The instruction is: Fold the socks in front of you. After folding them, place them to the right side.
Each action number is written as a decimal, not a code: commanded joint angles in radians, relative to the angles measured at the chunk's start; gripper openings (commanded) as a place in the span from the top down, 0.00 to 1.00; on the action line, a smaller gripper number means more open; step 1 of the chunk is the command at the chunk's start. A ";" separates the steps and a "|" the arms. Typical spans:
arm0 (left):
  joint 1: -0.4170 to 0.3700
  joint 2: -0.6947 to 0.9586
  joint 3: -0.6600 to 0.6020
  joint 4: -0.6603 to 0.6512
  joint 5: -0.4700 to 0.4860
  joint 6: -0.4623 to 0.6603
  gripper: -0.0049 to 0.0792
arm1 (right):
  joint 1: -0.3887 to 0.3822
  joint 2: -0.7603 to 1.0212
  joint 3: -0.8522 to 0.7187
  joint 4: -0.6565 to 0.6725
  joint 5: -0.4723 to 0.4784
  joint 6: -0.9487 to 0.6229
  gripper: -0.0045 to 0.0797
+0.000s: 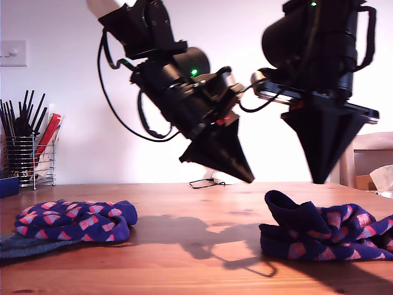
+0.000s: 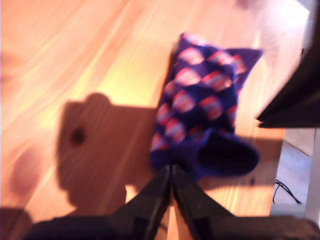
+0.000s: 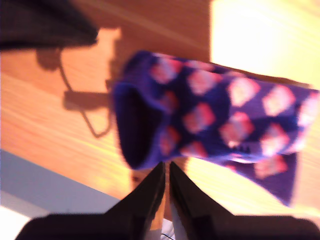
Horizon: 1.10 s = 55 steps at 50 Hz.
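Observation:
Two navy-purple socks with red-pink checks lie on the wooden table (image 1: 196,212). One bunched sock (image 1: 73,220) is at the exterior view's left, lying on a plain grey-blue sock (image 1: 24,246). The other sock (image 1: 325,236) (image 2: 200,100) (image 3: 215,115) is at the exterior view's right, its open cuff facing the middle. My first gripper (image 1: 249,178) (image 2: 171,167) hangs shut and empty just above and beside that cuff. My second gripper (image 1: 319,179) (image 3: 166,164) points straight down above the same sock, also shut and empty.
A wire basket (image 1: 27,157) holding dark sticks and a red item stands at the back of the exterior view's left, with a blue object (image 1: 7,186) beside it. A black cable (image 1: 206,182) lies at the table's far edge. Wooden furniture (image 1: 368,157) stands behind, at the exterior view's right.

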 commanded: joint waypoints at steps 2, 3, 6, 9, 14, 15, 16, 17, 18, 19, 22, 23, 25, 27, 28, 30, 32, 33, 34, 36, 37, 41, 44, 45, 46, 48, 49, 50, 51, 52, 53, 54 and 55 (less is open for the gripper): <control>-0.003 -0.012 -0.013 0.019 0.002 -0.017 0.97 | -0.008 -0.014 0.002 -0.019 0.037 -0.013 0.96; -0.005 -0.012 -0.013 0.024 0.001 -0.017 0.97 | -0.011 -0.014 0.002 -0.021 0.045 -0.019 0.96; -0.010 -0.012 -0.013 0.036 0.001 -0.028 0.97 | -0.021 -0.014 0.002 -0.029 0.051 -0.036 0.96; -0.014 -0.012 -0.013 0.050 -0.003 -0.037 0.97 | -0.033 -0.014 0.002 -0.036 0.051 -0.042 0.96; -0.017 -0.012 -0.013 0.069 -0.014 -0.055 0.97 | -0.058 -0.014 0.002 -0.033 0.051 -0.052 0.96; -0.017 -0.012 -0.013 0.072 -0.014 -0.056 0.97 | -0.063 -0.014 0.002 -0.031 0.051 -0.052 0.96; -0.018 -0.012 -0.013 0.074 -0.014 -0.057 0.97 | -0.071 -0.014 0.002 -0.027 0.051 -0.052 0.96; -0.019 -0.012 -0.013 0.075 -0.014 -0.057 0.97 | -0.075 -0.014 0.002 -0.026 0.051 -0.051 0.96; -0.020 -0.012 -0.013 0.076 -0.016 -0.058 0.97 | -0.083 -0.014 0.002 -0.024 0.051 -0.052 0.96; -0.021 -0.012 -0.013 0.077 -0.019 -0.058 0.97 | -0.090 -0.014 0.002 -0.024 0.050 -0.052 0.96; -0.021 -0.012 -0.013 0.085 -0.026 -0.058 0.97 | -0.111 -0.014 0.002 -0.021 0.037 -0.052 0.96; -0.021 -0.012 -0.013 0.089 -0.026 -0.058 0.97 | -0.117 -0.014 0.002 -0.018 0.031 -0.052 0.96; -0.021 -0.012 -0.013 0.097 -0.025 -0.058 0.97 | -0.134 -0.014 0.002 -0.011 0.007 -0.055 0.96; -0.021 -0.012 -0.013 0.107 -0.024 -0.058 0.97 | -0.154 -0.014 0.001 -0.002 -0.033 -0.055 0.96; -0.020 -0.012 -0.013 0.111 -0.024 -0.058 0.97 | -0.159 -0.014 0.001 0.002 -0.047 -0.057 0.96; -0.020 -0.012 -0.013 0.119 -0.024 -0.057 0.97 | -0.181 -0.014 0.001 0.013 -0.098 -0.060 0.96; -0.020 -0.012 -0.013 0.125 -0.024 -0.057 0.97 | -0.202 -0.017 0.000 0.022 -0.136 -0.068 0.96; -0.019 -0.012 -0.013 0.127 -0.024 -0.057 0.97 | -0.209 -0.020 -0.002 0.029 -0.153 -0.074 0.96; -0.018 -0.012 -0.013 0.128 -0.024 -0.057 0.97 | -0.216 -0.024 -0.004 0.038 -0.162 -0.079 0.96; -0.016 -0.012 -0.013 0.129 -0.024 -0.056 0.97 | -0.230 -0.036 -0.011 0.059 -0.168 -0.079 0.96; -0.015 -0.012 -0.013 0.130 -0.024 -0.054 0.97 | -0.236 -0.046 -0.016 0.069 -0.168 -0.078 0.96; -0.014 -0.012 -0.013 0.140 -0.024 -0.050 0.97 | -0.252 -0.094 -0.044 0.137 -0.166 -0.067 0.96; -0.014 -0.012 -0.013 0.159 -0.020 -0.050 0.97 | -0.259 -0.142 -0.081 0.200 -0.163 -0.068 0.96; -0.014 -0.012 -0.013 0.166 -0.014 -0.050 0.97 | -0.261 -0.161 -0.097 0.223 -0.161 -0.067 0.96; -0.014 -0.012 -0.013 0.172 -0.007 -0.050 0.97 | -0.262 -0.179 -0.113 0.241 -0.161 -0.067 0.96; -0.014 -0.012 -0.013 0.190 0.006 -0.050 0.97 | -0.263 -0.216 -0.145 0.291 -0.161 -0.070 0.96; -0.014 -0.012 -0.013 0.197 0.008 -0.050 0.97 | -0.264 -0.232 -0.155 0.296 -0.161 -0.070 0.96; -0.014 -0.012 -0.013 0.203 0.020 -0.050 0.97 | -0.265 -0.243 -0.172 0.312 -0.163 -0.070 0.96; -0.014 -0.012 -0.013 0.211 0.027 -0.050 0.97 | -0.267 -0.258 -0.189 0.323 -0.165 -0.075 0.96; -0.014 -0.012 -0.013 0.218 0.032 -0.050 0.97 | -0.269 -0.272 -0.202 0.330 -0.167 -0.077 0.96; -0.014 -0.012 -0.013 0.225 0.039 -0.050 0.97 | -0.272 -0.282 -0.220 0.338 -0.167 -0.077 0.96; -0.014 -0.012 -0.013 0.233 0.045 -0.050 0.97 | -0.275 -0.298 -0.238 0.348 -0.168 -0.078 0.96; -0.016 -0.012 -0.013 0.240 0.051 -0.050 0.97 | -0.277 -0.310 -0.256 0.359 -0.171 -0.078 0.96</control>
